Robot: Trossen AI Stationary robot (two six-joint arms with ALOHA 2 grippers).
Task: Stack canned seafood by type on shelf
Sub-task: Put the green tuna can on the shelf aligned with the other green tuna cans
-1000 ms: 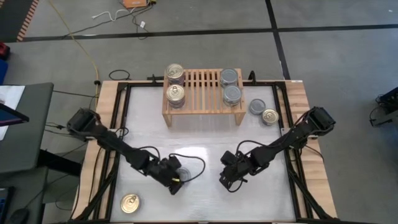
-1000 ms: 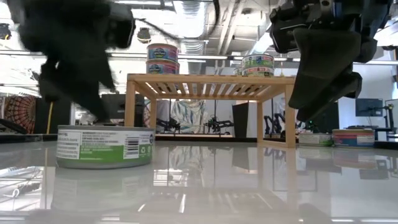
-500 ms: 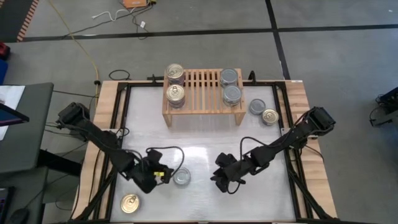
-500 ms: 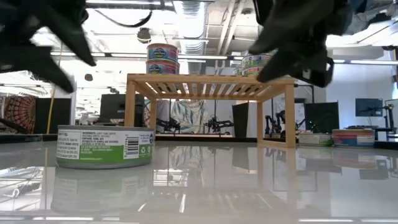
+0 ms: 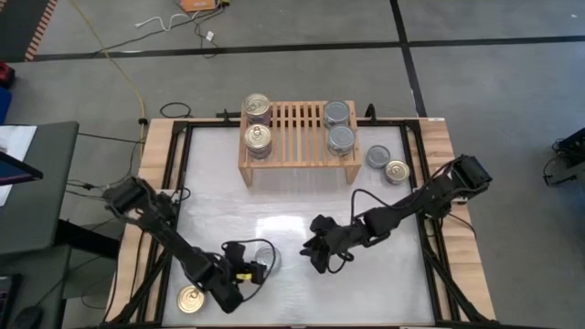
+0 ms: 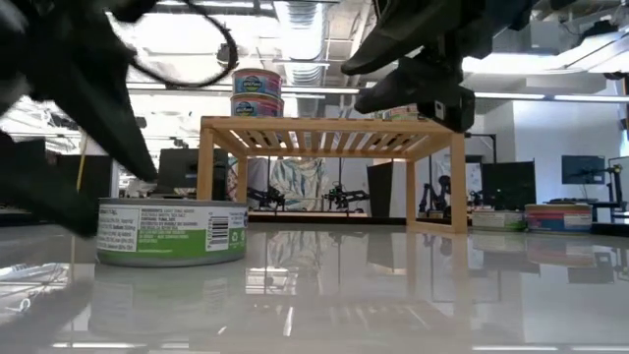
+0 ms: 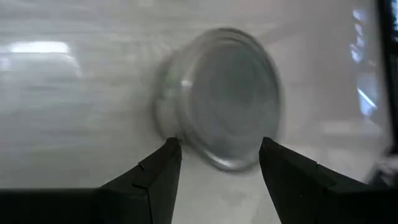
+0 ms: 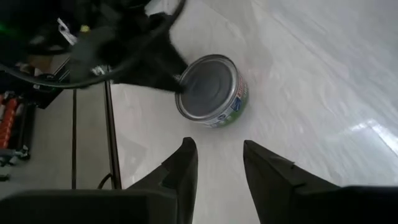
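From above, a light-wood slatted shelf (image 5: 298, 139) is seen at the far middle of the white table (image 5: 302, 206), with two gold-topped cans (image 5: 258, 122) stacked at its left end and two silver-topped cans (image 5: 339, 126) at its right end. Two loose cans (image 5: 387, 164), one silver and one gold, lie just right of the shelf. At the near left, a gold-topped can (image 5: 191, 298) lies beside the left gripper (image 5: 239, 279), and a silver-topped can (image 5: 268, 260) is partly covered by that arm. The right gripper (image 5: 317, 257) is held near the table's middle, apart from that can. At table height, a green-labelled can (image 6: 172, 233) is seen standing upright at the near left, in front of the shelf. In the left wrist view, the silver-topped can is blurred, just ahead of parted fingers (image 7: 155, 177) gripping nothing. In the right wrist view, the fingers (image 8: 184, 165) are likewise parted and empty, with the can lying beyond them against the left arm.
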